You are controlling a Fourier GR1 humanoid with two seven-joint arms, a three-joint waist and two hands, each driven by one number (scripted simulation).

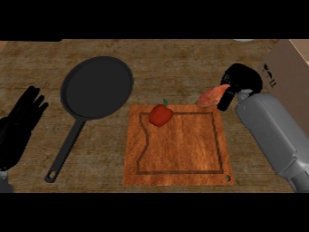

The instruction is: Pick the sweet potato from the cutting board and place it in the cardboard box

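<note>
The orange-pink sweet potato [212, 95] hangs just past the far right corner of the wooden cutting board [176, 149], with my right hand [242, 80] curled round its right end. The cardboard box [296, 68] stands at the right edge, close beside that hand. My left hand [19, 120] rests open at the left edge, fingers up, holding nothing.
A red bell pepper [160, 114] sits on the far left part of the board. A black frying pan [96, 87] lies left of the board, its handle [64, 152] running toward me. The wooden counter stretches beyond.
</note>
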